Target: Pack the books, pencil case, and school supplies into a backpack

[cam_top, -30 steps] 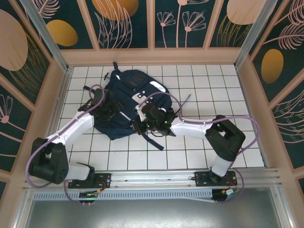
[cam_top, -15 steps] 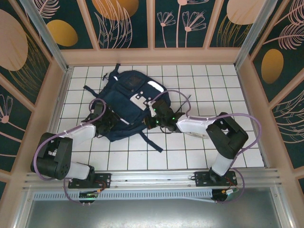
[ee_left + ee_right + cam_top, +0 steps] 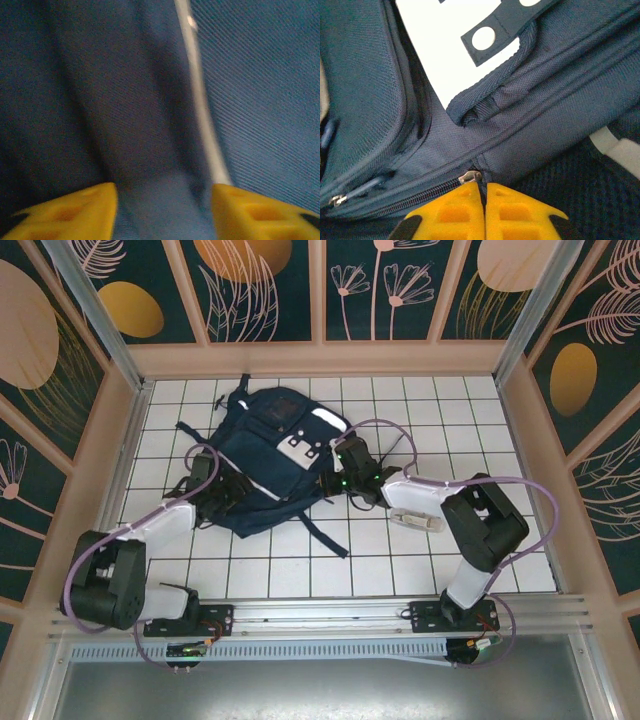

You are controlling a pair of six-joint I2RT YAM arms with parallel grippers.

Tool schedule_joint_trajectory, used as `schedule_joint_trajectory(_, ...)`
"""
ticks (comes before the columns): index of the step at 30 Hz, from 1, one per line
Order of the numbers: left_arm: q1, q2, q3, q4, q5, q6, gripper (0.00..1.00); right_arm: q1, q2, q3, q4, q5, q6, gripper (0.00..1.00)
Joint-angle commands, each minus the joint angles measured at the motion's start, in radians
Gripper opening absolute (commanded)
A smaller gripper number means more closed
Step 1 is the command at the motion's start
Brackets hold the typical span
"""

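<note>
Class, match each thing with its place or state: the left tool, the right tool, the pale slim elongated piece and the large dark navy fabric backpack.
Things:
1. left tool with yellow fingers
2. right tool with yellow fingers
3. pale slim elongated piece
4. large dark navy fabric backpack

Places or states:
A. lying flat, white patches facing up
B. jaws pressed together at a silver zipper pull
C. on the white tiled table, apart from the backpack
D. jaws apart, blue fabric between them

Pairs: 1-D, 2-B, 3-C, 4-A.
</note>
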Motion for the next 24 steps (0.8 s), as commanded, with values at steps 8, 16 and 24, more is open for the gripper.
schedule_joint_trajectory(8, -0.233, 0.036, 0.352, -0.307, -0.043, 0.411, 0.75, -0.114, -0.277, -0.051, -0.191, 0.227, -0.016, 0.44)
schedule_joint_trajectory(16, -0.400, 0.332, 0.585, -0.417, -0.145, 0.533, 0.71, -0.196, -0.456, -0.136, -0.210, 0.248, 0.044, 0.46)
schedule_joint_trajectory(24, -0.417, 0.496, 0.640, -0.442, -0.133, 0.528, 0.65, -0.200, -0.534, -0.216, -0.215, 0.144, 0.034, 0.46)
